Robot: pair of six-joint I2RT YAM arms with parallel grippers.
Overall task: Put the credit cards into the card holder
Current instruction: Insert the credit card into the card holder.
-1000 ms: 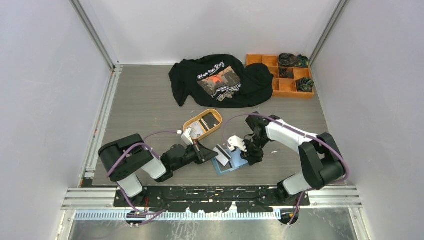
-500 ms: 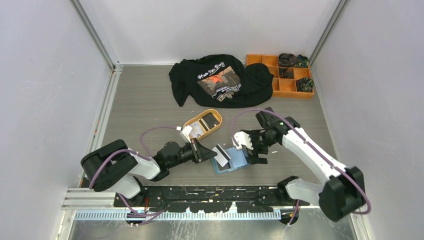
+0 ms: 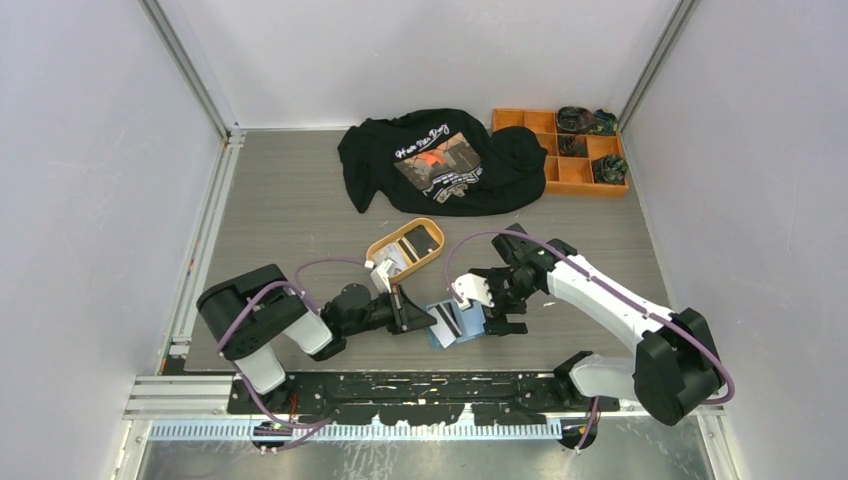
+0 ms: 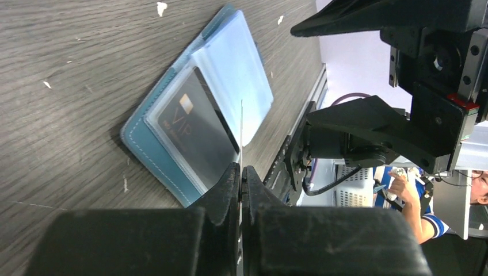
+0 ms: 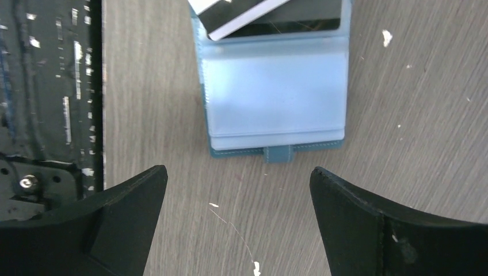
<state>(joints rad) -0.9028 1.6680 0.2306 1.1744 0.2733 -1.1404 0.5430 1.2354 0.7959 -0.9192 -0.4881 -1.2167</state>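
Left gripper [image 4: 241,172]: pinching a card [image 4: 241,129] edge-on.
Right gripper [image 5: 236,175]: spread wide, hovering over the card holder [image 5: 275,92].
Card holder: open on the table [image 5: 403,115] between the grippers; a dark card [image 4: 195,138] seems to be in a pocket already.
Risk: nothing pins the holder, so it may slide and the card miss the slot.

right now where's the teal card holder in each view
top external: card holder sits low centre, lying open.
left wrist: upper middle, running up to the right.
right wrist: top centre.
shared landmark: the striped card at one end of it.
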